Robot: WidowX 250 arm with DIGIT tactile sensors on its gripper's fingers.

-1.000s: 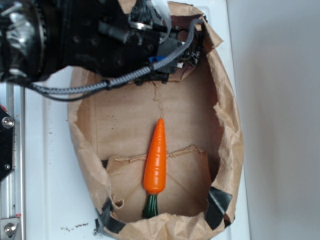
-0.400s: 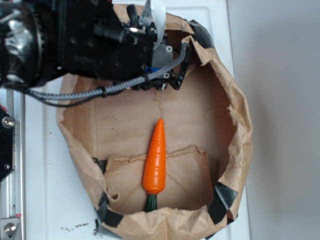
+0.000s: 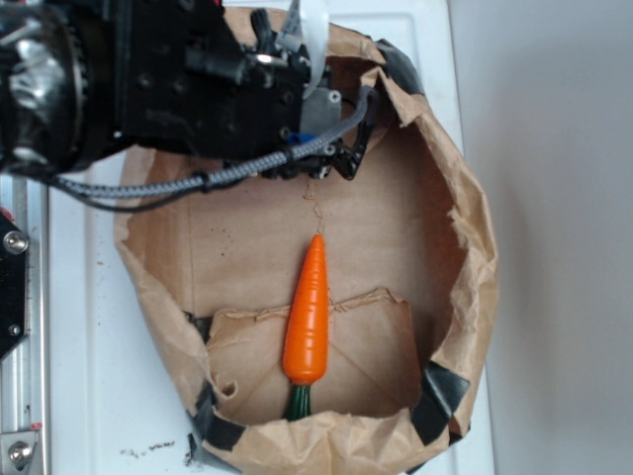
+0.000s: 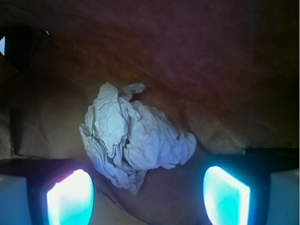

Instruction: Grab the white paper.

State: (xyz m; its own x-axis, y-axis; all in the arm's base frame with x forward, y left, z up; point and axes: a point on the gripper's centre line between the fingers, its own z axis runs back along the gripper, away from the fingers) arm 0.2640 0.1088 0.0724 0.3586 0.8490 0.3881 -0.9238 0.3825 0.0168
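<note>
The jaws stand wide apart and hold nothing, their two glowing pads [image 4: 70, 197] low in the wrist view. Ahead of the gap, closer to the left pad and not touching either, lies the crumpled off-white paper wad [image 4: 133, 140] on the floor of the brown paper bag [image 3: 475, 257], near its far edge. It looks light, soft and crushable; closing across its bulky middle should hold

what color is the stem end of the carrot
Dark green, on an orange carrot. The stem shows best in the exterior view.
</note>
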